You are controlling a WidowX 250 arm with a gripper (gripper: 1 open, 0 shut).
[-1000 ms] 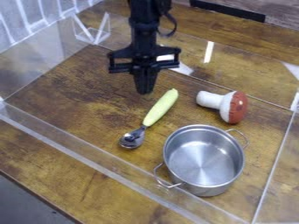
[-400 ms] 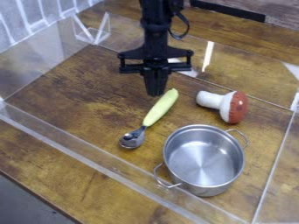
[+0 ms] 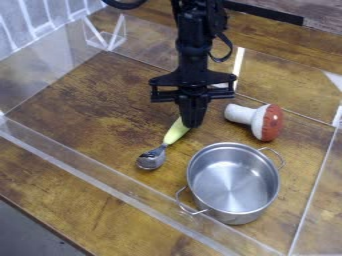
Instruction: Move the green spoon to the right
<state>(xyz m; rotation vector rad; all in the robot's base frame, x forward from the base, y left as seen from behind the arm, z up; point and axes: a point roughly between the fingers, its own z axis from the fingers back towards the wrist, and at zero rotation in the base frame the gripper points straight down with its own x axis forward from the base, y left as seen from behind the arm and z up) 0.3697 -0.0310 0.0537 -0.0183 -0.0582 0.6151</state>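
Green spoon (image 3: 163, 143): plastic handle, shiny metal bowl

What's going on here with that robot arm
A single robot arm is working over a wooden table. Its gripper, jaws shut and pointing straight down, sits right over the upper end of the green spoon, hiding that end. Whether it actually touches the handle can't be told. The spoon lies flat, its metal bowl toward the lower left, just up and left of the steel pot. A toy mushroom lies to the right of the gripper in the picture.
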